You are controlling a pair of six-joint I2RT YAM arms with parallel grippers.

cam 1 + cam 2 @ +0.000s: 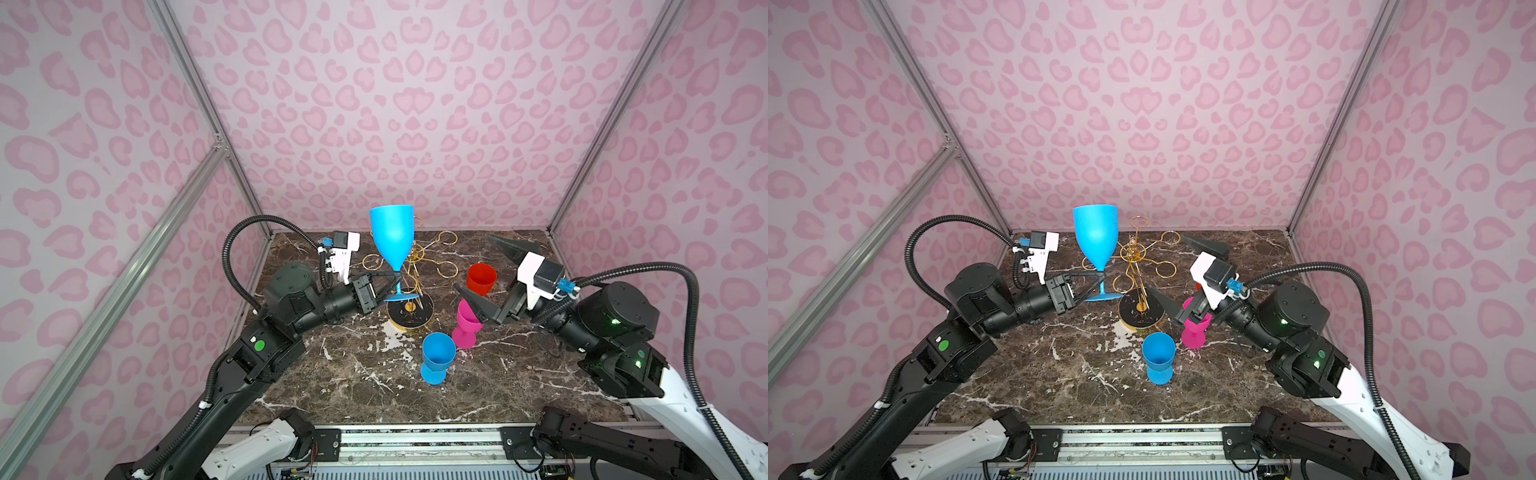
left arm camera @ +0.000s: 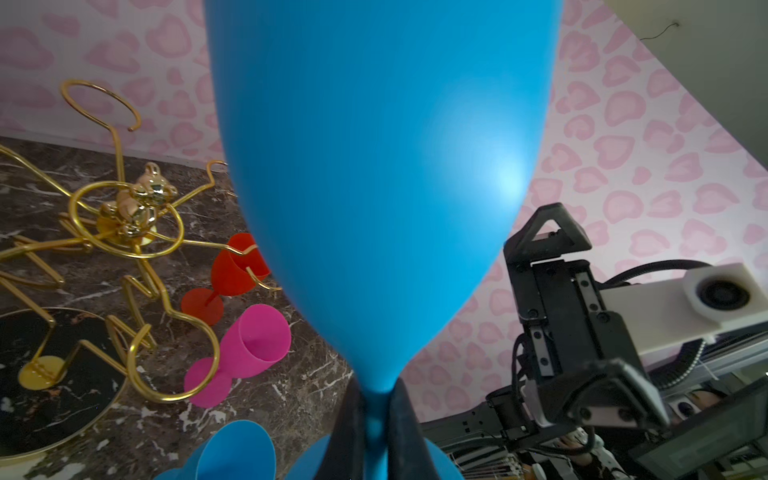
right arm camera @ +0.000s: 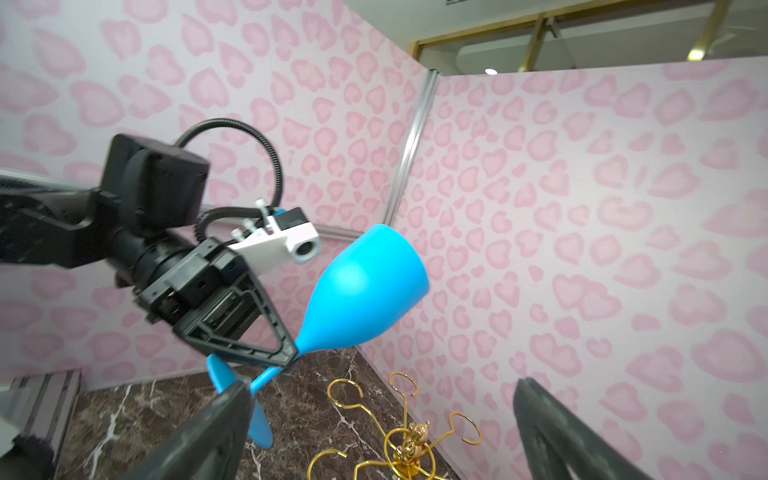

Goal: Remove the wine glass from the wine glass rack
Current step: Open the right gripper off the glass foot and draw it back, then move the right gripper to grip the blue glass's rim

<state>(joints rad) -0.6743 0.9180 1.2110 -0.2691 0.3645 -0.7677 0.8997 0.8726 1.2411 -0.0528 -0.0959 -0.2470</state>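
Observation:
A tall blue wine glass (image 1: 392,237) (image 1: 1096,237) is held upright above the table, its bowl filling the left wrist view (image 2: 374,166). My left gripper (image 1: 397,276) (image 1: 1100,276) (image 2: 376,399) is shut on its thin stem, just above the foot. The wine glass rack (image 1: 415,253) (image 1: 1133,251) (image 2: 133,216) (image 3: 409,444) stands just right of the glass, with its gold loops empty. My right gripper (image 1: 472,261) (image 1: 1168,262) (image 3: 382,386) is wide open on the rack's right side and holds nothing.
A red glass (image 1: 481,279) (image 2: 237,270), a pink glass (image 1: 467,324) (image 1: 1196,330) and a short blue glass (image 1: 436,357) (image 1: 1158,357) stand on the marble table (image 1: 353,386) near the rack's black base (image 1: 409,313). Pink patterned walls enclose three sides.

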